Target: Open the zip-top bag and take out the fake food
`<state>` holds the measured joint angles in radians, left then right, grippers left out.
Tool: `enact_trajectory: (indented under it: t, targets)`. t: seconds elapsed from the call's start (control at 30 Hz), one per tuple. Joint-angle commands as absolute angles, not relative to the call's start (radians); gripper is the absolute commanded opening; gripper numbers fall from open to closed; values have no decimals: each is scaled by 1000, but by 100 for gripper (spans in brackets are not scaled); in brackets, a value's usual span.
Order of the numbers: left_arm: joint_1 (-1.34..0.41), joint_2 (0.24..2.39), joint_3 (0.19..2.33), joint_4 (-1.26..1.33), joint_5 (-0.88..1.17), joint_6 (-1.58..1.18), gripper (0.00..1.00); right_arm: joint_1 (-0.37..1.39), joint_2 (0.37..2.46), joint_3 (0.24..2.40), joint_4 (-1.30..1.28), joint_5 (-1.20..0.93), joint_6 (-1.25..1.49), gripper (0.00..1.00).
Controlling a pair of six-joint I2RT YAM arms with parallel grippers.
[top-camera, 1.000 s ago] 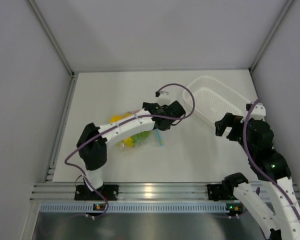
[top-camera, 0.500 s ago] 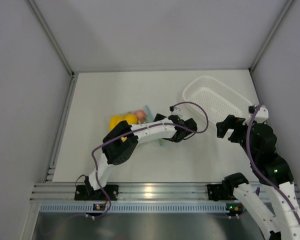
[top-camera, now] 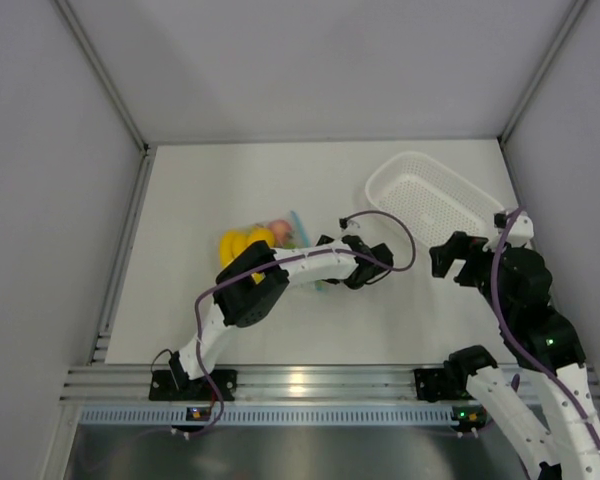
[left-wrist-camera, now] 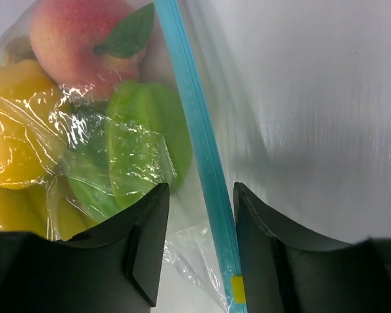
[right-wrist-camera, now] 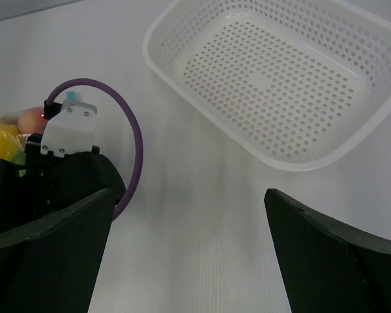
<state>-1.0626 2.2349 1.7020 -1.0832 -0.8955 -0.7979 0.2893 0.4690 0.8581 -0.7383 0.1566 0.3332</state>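
Note:
The zip-top bag [top-camera: 285, 243] lies flat left of the table's middle, its blue zip strip [left-wrist-camera: 195, 124] on its right edge. The fake food is inside it: a pink peach [left-wrist-camera: 75, 36], green pieces [left-wrist-camera: 146, 130] and yellow fruit [left-wrist-camera: 13, 137]; the yellow banana bunch [top-camera: 235, 244] shows from above. My left gripper [left-wrist-camera: 199, 195] is low over the bag's near right corner. Its jaws are narrowed on either side of the zip strip, which runs along the right finger [left-wrist-camera: 260, 241] with a gap still showing to the left one. My right gripper [right-wrist-camera: 188, 195] hangs wide open and empty to the right.
A white perforated basket [top-camera: 430, 200] stands empty at the back right, just beyond my right gripper [top-camera: 450, 255]. The left arm's purple cable [right-wrist-camera: 138, 150] loops over the table between the two arms. Grey walls close in the table's left, back and right.
My left arm has come down onto the bag's zip edge, and its jaws have narrowed around the strip. The right arm has barely moved.

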Motion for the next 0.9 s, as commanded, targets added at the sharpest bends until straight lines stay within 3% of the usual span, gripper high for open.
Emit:
enact_trajectory:
  t: [0.0, 0.1, 0.23, 0.27, 0.37, 0.6, 0.87]
  targets:
    - [-1049, 2210, 1709, -1106, -923, -811, 47, 278, 462, 854, -698, 140, 325, 99]
    - [-1045, 2200, 1701, -1103, -922, -818, 42, 278, 462, 848, -692, 132, 328, 99]
    - [-1037, 2187, 1684, -1104, -922, -821, 26, 278, 463, 844, -690, 130, 330, 99]
    - [-1037, 2184, 1681, -1104, -922, -822, 12, 278, 463, 842, -689, 127, 330, 99]
    - [-1032, 2163, 1672, -1104, -923, -837, 0, 278, 465, 839, -684, 123, 328, 99]
    - [-1026, 2014, 1681, -1103, -942, -905, 0, 278, 483, 795, -597, -58, 319, 100]
    - [-1022, 1809, 1765, -1101, -999, -998, 0, 276, 541, 698, -307, -509, 339, 99]
